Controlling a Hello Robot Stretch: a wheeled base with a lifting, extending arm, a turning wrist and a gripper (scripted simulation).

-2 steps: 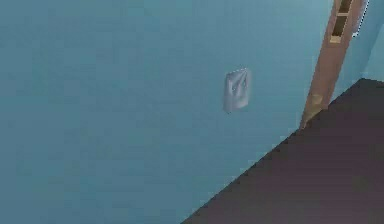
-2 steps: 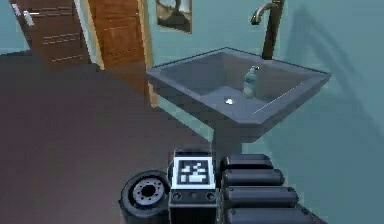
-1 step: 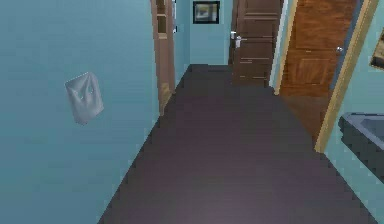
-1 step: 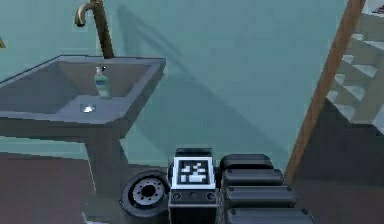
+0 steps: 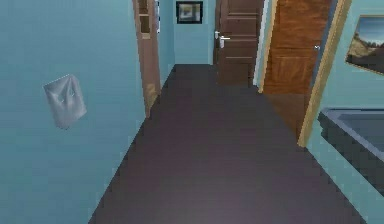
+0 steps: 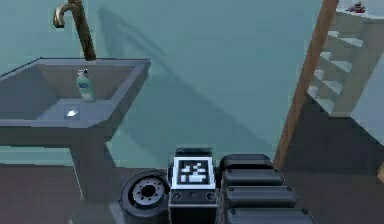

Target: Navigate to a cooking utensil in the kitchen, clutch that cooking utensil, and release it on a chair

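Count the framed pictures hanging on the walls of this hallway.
2. A small picture hangs on the far wall, left of the dark door; a larger picture hangs on the wall at the forward view's right, above the sink. Others may be hidden.

Hemmed in just beyond the tool (image 6: 143, 196) by a grey sink (image 6: 60, 105) and a teal wall (image 6: 220, 80), with a wooden door frame (image 6: 305, 85) farther right. Open ahead along the dark hallway floor (image 5: 215, 140) to closed doors (image 5: 240, 40).

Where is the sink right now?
The grey sink sits at the arm side view's left, against the teal wall, with a small blue bottle inside its basin.
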